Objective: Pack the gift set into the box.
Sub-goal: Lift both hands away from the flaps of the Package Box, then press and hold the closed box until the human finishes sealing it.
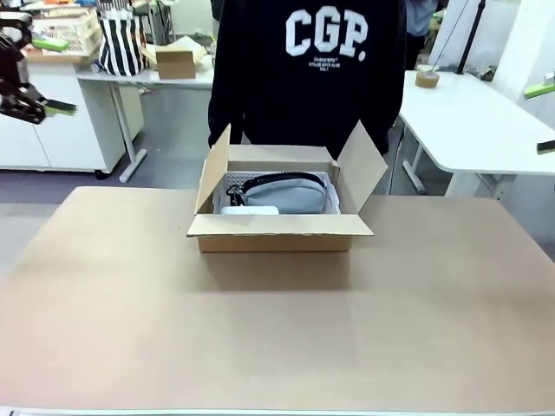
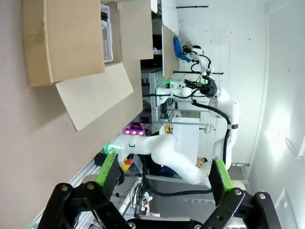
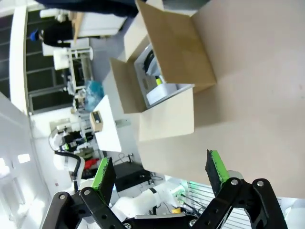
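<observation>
The box [image 1: 277, 234] stands on the table with all four flaps open, just in front of the person. Inside lies the light-grey pouch [image 1: 286, 192] with its dark band and strap, and the flat white item [image 1: 250, 210] rests at its front left. My left gripper [image 1: 54, 75] hovers open at the far left edge, well away from the box. At the far right edge my right gripper [image 1: 545, 117] is open too. The left wrist view shows its gripper [image 2: 164, 169] empty and the box [image 2: 62, 38] far off. The right wrist view shows its empty gripper [image 3: 159, 171], the box [image 3: 176, 52] and the white item [image 3: 164, 93].
A person in a dark printed sweatshirt [image 1: 325, 69] stands close behind the box. The brown table surface [image 1: 277, 338] stretches toward me. White tables stand behind, one with a small brown carton [image 1: 176, 62], one with a tape roll [image 1: 427, 79].
</observation>
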### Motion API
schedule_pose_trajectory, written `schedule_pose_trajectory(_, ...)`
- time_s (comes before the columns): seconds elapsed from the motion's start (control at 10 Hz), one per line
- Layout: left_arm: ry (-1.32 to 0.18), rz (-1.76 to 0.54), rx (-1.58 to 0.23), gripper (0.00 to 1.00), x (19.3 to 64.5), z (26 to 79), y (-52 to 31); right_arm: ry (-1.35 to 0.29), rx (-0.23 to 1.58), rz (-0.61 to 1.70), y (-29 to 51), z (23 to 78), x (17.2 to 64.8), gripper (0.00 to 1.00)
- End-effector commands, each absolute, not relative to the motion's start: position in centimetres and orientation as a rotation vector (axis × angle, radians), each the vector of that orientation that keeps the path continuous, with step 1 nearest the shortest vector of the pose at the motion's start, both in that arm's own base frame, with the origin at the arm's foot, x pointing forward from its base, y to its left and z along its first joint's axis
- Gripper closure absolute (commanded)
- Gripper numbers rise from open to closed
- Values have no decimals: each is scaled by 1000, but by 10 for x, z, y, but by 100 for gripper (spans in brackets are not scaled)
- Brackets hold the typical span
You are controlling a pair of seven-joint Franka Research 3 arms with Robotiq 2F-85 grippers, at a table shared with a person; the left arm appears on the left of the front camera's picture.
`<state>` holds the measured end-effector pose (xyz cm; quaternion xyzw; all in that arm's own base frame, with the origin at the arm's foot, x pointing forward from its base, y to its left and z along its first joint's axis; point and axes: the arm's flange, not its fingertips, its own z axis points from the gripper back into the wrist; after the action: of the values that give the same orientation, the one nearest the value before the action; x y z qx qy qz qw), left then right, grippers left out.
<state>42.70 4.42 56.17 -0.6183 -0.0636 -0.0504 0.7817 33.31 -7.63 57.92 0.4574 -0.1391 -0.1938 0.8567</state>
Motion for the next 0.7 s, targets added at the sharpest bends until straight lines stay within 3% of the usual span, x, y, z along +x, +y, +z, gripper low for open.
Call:
schedule_pose_trajectory(0.0,-139,-173,-1312,0,421,580,28,-298,982,-340,-66,599,335,0)
schedule_pose_trajectory(0.6,-139,-173,-1312,0,421,580,28,-298,982,-340,-66,599,335,0)
